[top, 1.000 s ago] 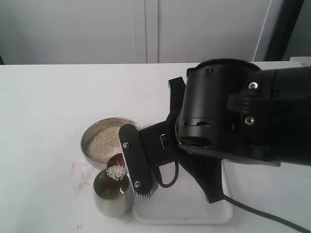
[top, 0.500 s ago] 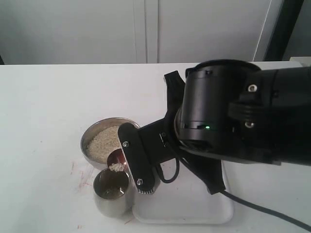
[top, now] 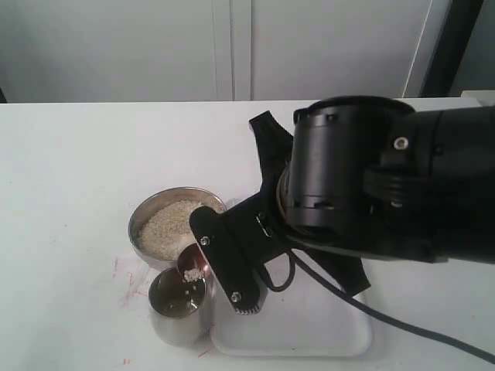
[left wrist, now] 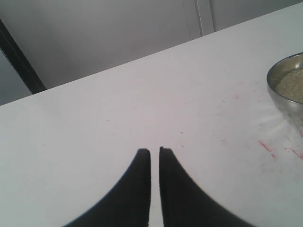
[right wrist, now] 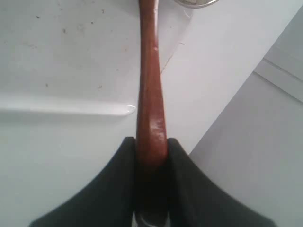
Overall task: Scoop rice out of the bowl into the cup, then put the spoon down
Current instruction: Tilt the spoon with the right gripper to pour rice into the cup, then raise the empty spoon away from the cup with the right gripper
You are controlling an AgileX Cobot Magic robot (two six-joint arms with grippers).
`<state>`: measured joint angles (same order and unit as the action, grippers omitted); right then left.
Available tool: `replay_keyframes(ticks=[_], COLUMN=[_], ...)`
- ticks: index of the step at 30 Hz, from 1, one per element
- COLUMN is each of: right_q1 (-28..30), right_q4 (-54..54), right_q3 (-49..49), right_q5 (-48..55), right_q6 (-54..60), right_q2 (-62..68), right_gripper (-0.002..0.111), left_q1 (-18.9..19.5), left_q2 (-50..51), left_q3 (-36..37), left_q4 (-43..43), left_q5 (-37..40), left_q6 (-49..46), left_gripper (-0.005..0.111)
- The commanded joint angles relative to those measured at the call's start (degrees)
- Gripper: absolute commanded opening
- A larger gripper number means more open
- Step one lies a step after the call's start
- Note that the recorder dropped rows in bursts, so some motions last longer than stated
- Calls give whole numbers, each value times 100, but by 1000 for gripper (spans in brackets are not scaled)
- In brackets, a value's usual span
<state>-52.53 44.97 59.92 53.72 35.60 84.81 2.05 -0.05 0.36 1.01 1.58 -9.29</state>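
1. My right gripper [right wrist: 150,141]: jaws pinching the spoon [right wrist: 149,85] at its handle end. The handle runs straight out from the jaws toward the cup [top: 175,328].
2. Spoon scoop: tipped over the cup's mouth, with a small clump of rice [top: 192,273] on it. The long axis slopes down from my wrist to the cup's rim.
3. Cup: upright under the scoop, just beside the white tray [top: 309,328]. I cannot tell how full it is.
4. Bowl [top: 134,232]: just behind the cup, holding the bulk of the rice.
5. My left gripper [left wrist: 155,151]: jaws nearly together, empty, over bare table well apart from the cup.
6. Judgement: pour in progress. Emptying the scoop calls for a roll about the handle's axis, by my right arm alone.
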Motion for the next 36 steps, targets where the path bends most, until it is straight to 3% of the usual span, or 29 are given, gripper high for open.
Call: replay_keyframes(ticks=[1,36], right_q1=[-5,-238], right_q4=[211,1212], right_q3=[-12,-12], right_q5=[-44,-256], right_q6=[63,-264], right_q2=[-11,-11], right_gripper=[0,0], left_q1=[-16,-16], left_q2=[5,5], left_q3=[-36,-36], left_q4=[-50,-50], left_q5=[-34,-34], left_q6=[8,8], left_gripper=[14,14])
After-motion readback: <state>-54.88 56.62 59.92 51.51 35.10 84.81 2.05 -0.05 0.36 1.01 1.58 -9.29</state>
